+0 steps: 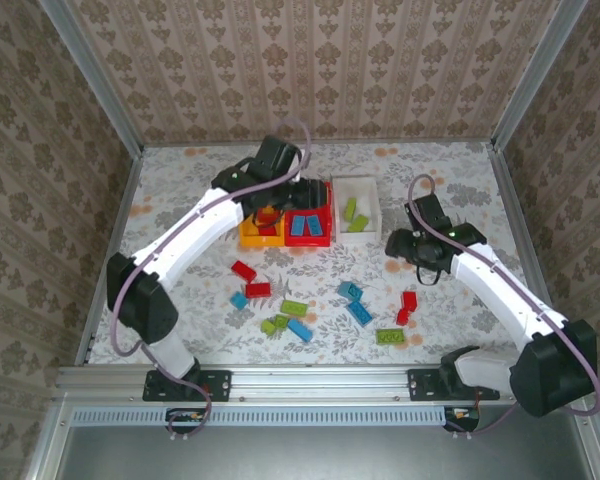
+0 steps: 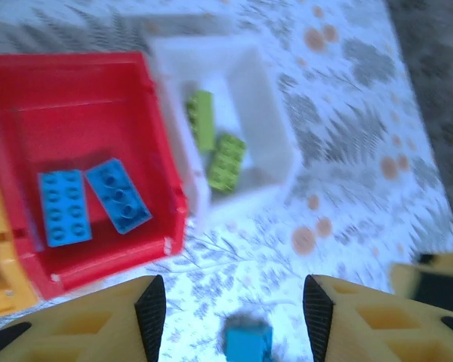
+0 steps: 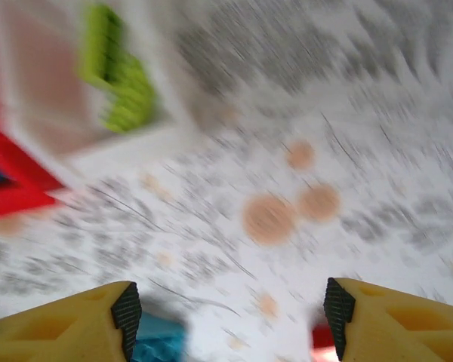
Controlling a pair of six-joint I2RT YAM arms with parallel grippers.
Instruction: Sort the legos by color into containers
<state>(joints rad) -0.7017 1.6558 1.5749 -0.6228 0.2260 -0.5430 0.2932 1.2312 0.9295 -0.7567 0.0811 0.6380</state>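
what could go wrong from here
1. The red bin holds blue bricks, so a red brick could wrongly end up there.
2. On the table, green and blue pieces lie bunched; one grab could take both colours.
3. The open left gripper hangs by the red bin, clear of the white bin, but could shove both if lowered.

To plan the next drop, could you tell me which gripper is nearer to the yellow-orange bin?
Left. The left gripper is above the red bin, beside the yellow-orange bin; the right gripper is over the table to its right, past the red bin and white bin.
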